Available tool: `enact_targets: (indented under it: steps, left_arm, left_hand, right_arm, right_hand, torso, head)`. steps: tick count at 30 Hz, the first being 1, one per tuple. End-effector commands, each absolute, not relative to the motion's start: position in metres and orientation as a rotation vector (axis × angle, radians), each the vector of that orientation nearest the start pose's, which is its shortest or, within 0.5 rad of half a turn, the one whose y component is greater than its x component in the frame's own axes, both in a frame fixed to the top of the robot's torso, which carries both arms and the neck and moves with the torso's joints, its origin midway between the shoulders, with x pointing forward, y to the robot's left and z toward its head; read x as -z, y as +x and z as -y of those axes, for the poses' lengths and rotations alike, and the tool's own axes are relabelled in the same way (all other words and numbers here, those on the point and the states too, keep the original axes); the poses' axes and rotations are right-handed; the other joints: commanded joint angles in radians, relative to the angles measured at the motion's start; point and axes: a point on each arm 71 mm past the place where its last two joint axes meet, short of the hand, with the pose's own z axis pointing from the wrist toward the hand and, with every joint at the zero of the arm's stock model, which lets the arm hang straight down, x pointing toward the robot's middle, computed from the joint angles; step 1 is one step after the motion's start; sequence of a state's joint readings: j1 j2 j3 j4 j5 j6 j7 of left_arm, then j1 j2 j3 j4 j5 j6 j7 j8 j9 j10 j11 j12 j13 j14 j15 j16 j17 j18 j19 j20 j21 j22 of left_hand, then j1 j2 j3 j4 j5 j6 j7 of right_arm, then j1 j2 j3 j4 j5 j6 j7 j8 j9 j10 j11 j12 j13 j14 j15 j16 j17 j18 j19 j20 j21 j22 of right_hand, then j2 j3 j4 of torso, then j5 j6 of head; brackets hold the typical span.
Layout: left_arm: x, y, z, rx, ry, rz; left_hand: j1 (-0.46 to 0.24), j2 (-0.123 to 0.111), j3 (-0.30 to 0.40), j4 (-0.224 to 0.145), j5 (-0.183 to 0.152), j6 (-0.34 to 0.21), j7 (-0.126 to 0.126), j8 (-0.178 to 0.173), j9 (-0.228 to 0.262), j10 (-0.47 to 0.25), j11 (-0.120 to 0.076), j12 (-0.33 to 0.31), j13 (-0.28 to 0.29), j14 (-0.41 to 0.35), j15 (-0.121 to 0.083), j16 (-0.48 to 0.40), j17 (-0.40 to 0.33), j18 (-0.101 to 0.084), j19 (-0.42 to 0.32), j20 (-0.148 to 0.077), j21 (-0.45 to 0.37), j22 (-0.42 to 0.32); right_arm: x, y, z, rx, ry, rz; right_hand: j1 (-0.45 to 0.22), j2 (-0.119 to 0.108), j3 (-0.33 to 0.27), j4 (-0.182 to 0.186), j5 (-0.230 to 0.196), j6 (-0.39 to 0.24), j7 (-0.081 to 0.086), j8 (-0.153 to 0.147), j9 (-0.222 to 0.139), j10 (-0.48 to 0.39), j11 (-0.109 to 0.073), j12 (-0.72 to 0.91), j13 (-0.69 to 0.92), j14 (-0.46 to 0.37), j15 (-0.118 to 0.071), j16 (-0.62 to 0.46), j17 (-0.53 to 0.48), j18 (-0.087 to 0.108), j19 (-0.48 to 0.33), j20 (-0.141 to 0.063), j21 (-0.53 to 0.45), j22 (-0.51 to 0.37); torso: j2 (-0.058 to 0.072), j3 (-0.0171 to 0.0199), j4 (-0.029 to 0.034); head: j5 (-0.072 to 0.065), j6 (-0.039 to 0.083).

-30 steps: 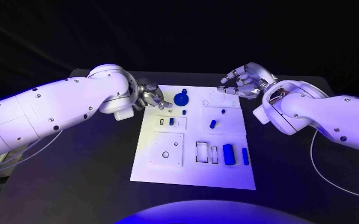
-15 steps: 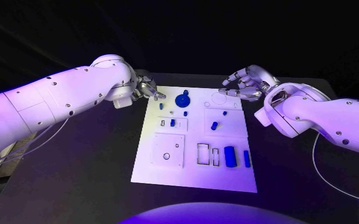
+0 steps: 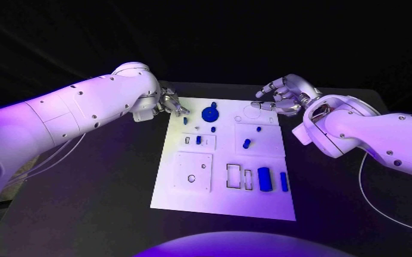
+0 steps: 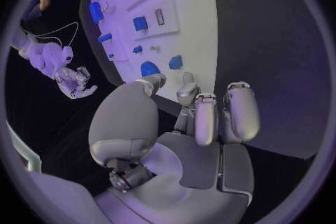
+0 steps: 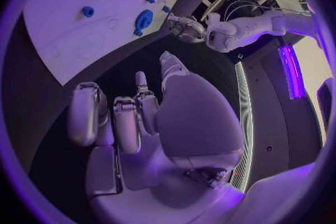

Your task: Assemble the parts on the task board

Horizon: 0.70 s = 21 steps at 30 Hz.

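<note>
The white task board (image 3: 193,200) lies in the middle of the black table. A round blue part (image 3: 209,114) stands near its far edge, with a small blue part (image 3: 184,121) just left of it. More small blue parts (image 3: 246,143) stand mid-board, and a blue block (image 3: 264,178) lies near the right edge. My left hand (image 3: 172,103) hovers at the board's far-left corner, fingers apart, holding nothing; the left wrist view shows its fingers (image 4: 238,109) over the board's edge (image 4: 199,39). My right hand (image 3: 279,97) hangs over the far-right corner, empty, fingers loosely spread (image 5: 87,112).
Bare black table (image 3: 94,209) surrounds the board on all sides. Empty outlined slots (image 3: 233,174) and a raised square plate with a hole (image 3: 192,172) sit on the board's near half. A cable (image 3: 365,179) loops beside my right arm.
My left hand has come down and shifted a little leftward near the board's corner, uncovering a small blue part. The right hand has barely moved.
</note>
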<state>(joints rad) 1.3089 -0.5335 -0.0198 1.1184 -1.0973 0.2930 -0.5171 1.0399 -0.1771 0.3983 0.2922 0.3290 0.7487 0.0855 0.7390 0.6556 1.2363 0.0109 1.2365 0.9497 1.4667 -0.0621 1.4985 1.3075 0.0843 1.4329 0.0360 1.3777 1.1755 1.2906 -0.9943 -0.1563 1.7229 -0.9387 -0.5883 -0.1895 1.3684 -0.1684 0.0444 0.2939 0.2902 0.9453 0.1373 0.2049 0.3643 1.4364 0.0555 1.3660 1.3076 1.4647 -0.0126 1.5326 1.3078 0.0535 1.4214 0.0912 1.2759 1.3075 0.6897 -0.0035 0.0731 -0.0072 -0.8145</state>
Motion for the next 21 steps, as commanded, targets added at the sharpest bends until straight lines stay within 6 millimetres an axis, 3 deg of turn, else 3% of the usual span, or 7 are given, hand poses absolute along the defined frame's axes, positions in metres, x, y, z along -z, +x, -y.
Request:
enact_targets:
  steps: [1, 2, 4, 6, 21]
  left_arm:
    - [0.1913, 0.5593, -0.1711, 0.306, -0.097, -2.344]
    - [0.1917, 0.5594, -0.1706, 0.306, -0.096, -2.344]
    - [0.1925, 0.5595, -0.1694, 0.311, -0.100, -2.346]
    - [0.1930, 0.5593, -0.1686, 0.319, -0.105, -2.350]
    - [0.1961, 0.5576, -0.1646, 0.329, -0.095, -2.382]
  left_hand:
    - [0.001, 0.000, -0.013, 0.000, -0.012, 0.003, 0.005, -0.007, -0.004, -0.006, 0.002, -0.004, -0.002, 0.060, 0.008, 0.004, 0.083, -0.007, -0.001, 0.009, -0.002, 0.000]
    - [0.000, 0.001, -0.014, 0.000, -0.015, 0.003, 0.005, -0.007, -0.005, -0.007, 0.003, -0.004, -0.002, 0.060, 0.008, 0.004, 0.083, -0.007, -0.001, 0.009, -0.002, 0.000]
    - [-0.008, 0.009, -0.034, 0.001, -0.069, 0.009, 0.005, -0.013, -0.012, -0.007, 0.003, -0.001, -0.001, 0.060, 0.008, 0.004, 0.083, -0.007, -0.002, 0.011, -0.001, 0.001]
    - [-0.013, 0.015, -0.041, 0.001, -0.084, 0.012, 0.004, -0.015, -0.015, -0.007, 0.002, 0.000, -0.001, 0.060, 0.008, 0.004, 0.083, -0.007, -0.001, 0.011, 0.000, 0.003]
    - [0.009, 0.028, -0.043, -0.004, -0.089, 0.019, 0.002, -0.014, -0.018, -0.004, 0.000, 0.004, 0.004, 0.060, 0.007, 0.005, 0.083, -0.008, 0.000, 0.011, 0.002, 0.006]
  right_arm:
    - [0.1702, 0.4525, 0.2351, -0.758, 0.461, -1.648]
    - [0.1702, 0.4525, 0.2351, -0.758, 0.461, -1.648]
    - [0.1702, 0.4526, 0.2350, -0.758, 0.461, -1.647]
    - [0.1702, 0.4527, 0.2349, -0.758, 0.461, -1.647]
    - [0.1704, 0.4531, 0.2342, -0.758, 0.460, -1.649]
  right_hand:
    - [-0.009, 0.003, -0.005, -0.001, 0.002, 0.004, -0.001, 0.004, 0.001, -0.005, -0.001, -0.004, 0.065, 0.075, -0.003, -0.003, 0.123, 0.018, -0.008, 0.000, -0.005, 0.071]
    - [-0.009, 0.003, -0.005, -0.001, 0.002, 0.004, -0.001, 0.004, 0.001, -0.005, -0.001, -0.004, 0.065, 0.075, -0.003, -0.003, 0.123, 0.018, -0.008, 0.000, -0.005, 0.071]
    - [-0.009, 0.003, -0.005, -0.001, 0.002, 0.004, -0.001, 0.004, 0.001, -0.005, -0.001, -0.004, 0.065, 0.075, -0.003, -0.003, 0.123, 0.018, -0.008, 0.000, -0.005, 0.071]
    - [-0.009, 0.003, -0.005, -0.001, 0.002, 0.004, -0.001, 0.004, 0.001, -0.005, -0.001, -0.004, 0.065, 0.075, -0.003, -0.003, 0.123, 0.018, -0.008, 0.000, -0.005, 0.071]
    - [-0.009, 0.003, -0.005, -0.001, 0.002, 0.004, -0.001, 0.004, 0.001, -0.005, -0.001, -0.004, 0.065, 0.075, -0.003, -0.003, 0.123, 0.018, -0.008, 0.000, -0.005, 0.071]
  torso:
    - [0.000, -0.0007, 0.0005]
    - [0.000, -0.0012, 0.0006]
    - [-0.001, -0.0012, 0.0008]
    - [-0.002, -0.0005, 0.0006]
    - [-0.002, 0.0000, 0.0001]
  head:
    - [-0.003, -0.002]
    - [-0.003, -0.002]
    - [-0.002, -0.004]
    - [-0.002, -0.006]
    - [-0.001, -0.010]
